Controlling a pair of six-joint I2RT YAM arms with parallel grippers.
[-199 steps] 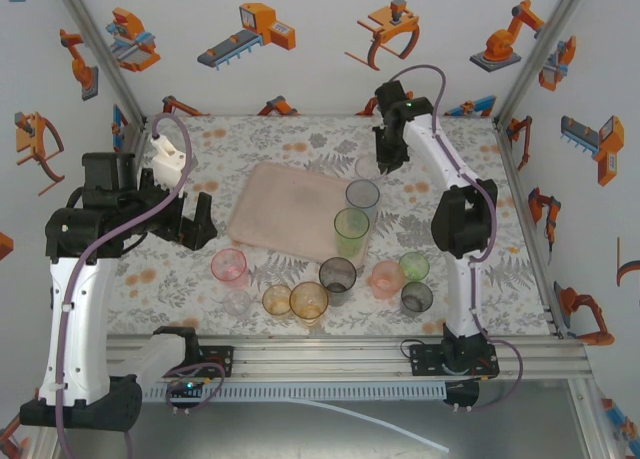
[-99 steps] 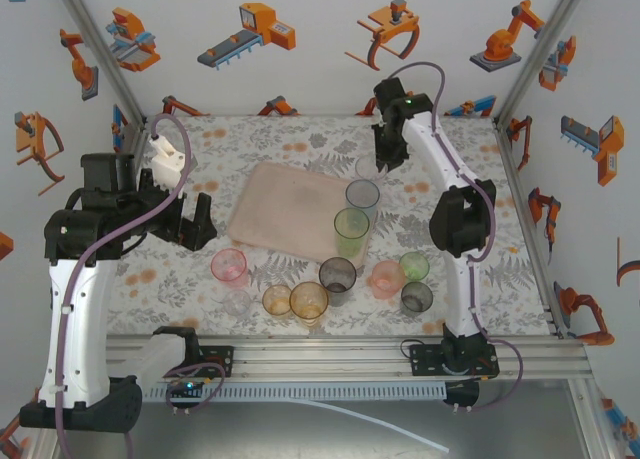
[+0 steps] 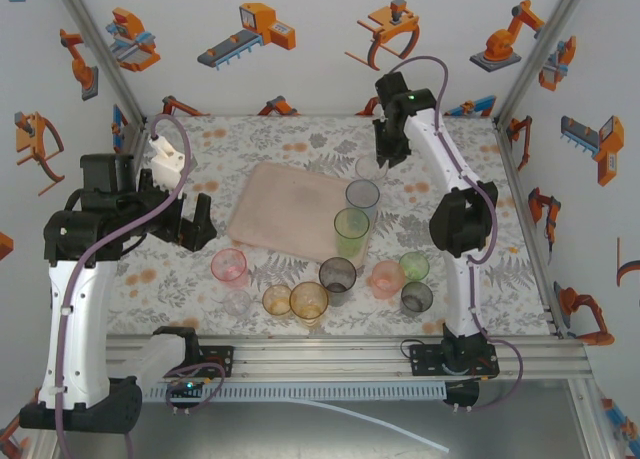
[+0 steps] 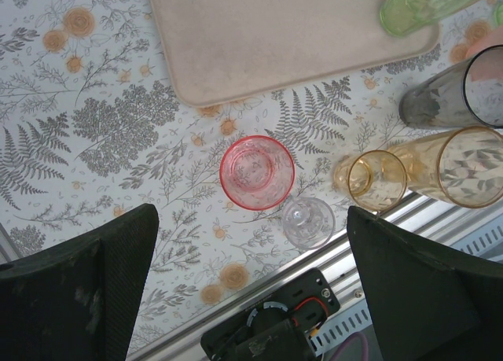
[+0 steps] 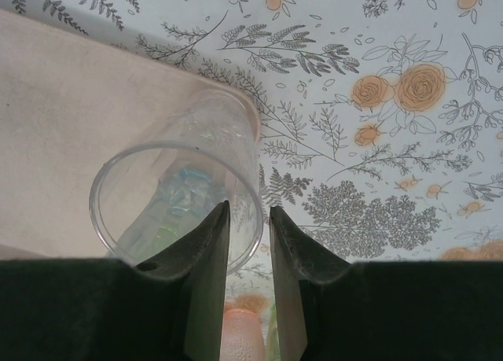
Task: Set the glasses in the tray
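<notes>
The clear glass [image 5: 169, 184] stands upright at the far right corner of the tray [image 5: 63, 101]. The right pincer [image 5: 249, 213] straddles its rim, slightly parted; if it pinches, I cannot tell. The left pincer [image 4: 251, 215] is spread wide. The glass looks light, stiff and slippery - best taken by the rim wall.

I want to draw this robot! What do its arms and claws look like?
The left arm and right arm are white tubes with chunky black joints. A purple cable loops along each one. The left claw and right claw each have two flat black fingers.
</notes>
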